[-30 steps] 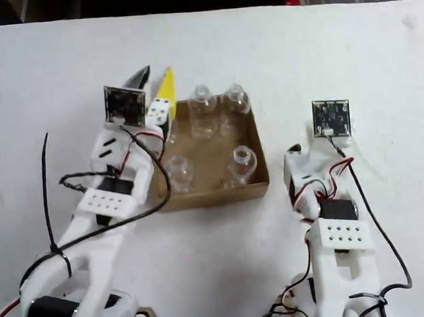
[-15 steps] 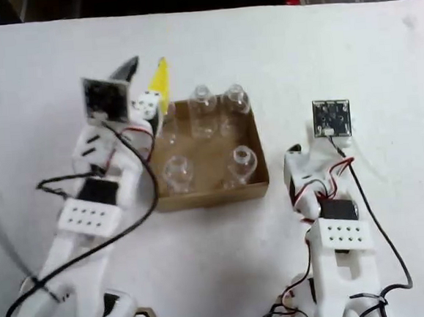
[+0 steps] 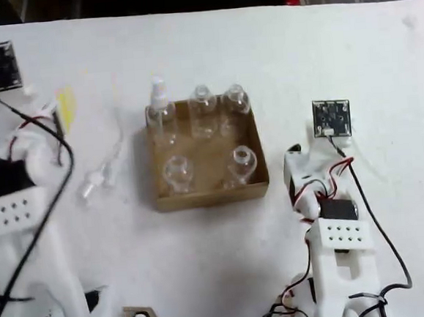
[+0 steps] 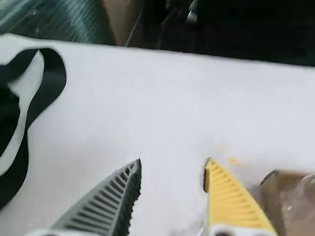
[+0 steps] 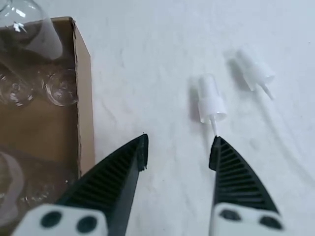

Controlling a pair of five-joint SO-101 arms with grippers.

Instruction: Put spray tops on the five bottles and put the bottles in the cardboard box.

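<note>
The cardboard box [image 3: 261, 171] sits mid-table with several clear bottles in it. The back-left bottle [image 3: 159, 117] carries a white spray top; the bottles [image 3: 203, 106] [image 3: 235, 101] [image 3: 176, 171] [image 3: 242, 162] have bare necks. A loose spray top [image 3: 96, 179] with its tube lies on the table left of the box. My left gripper [image 4: 172, 169] is open and empty over bare table at the far left, with the box corner [image 4: 275, 184] beside its yellow finger. My right gripper [image 5: 179, 147] is open just right of the box [image 5: 82, 98], near two loose spray tops [image 5: 209, 103] [image 5: 253, 71].
The left arm [image 3: 9, 196] stands at the table's left edge, and its black cable [image 4: 34, 93] loops beside it. The right arm [image 3: 326, 208] stands right of the box. The white table stretches open behind the box and at the far right.
My left arm has swung away from the box's back-left corner to the far left. The capped bottle stays in that corner, and the loose spray top left of the box now shows.
</note>
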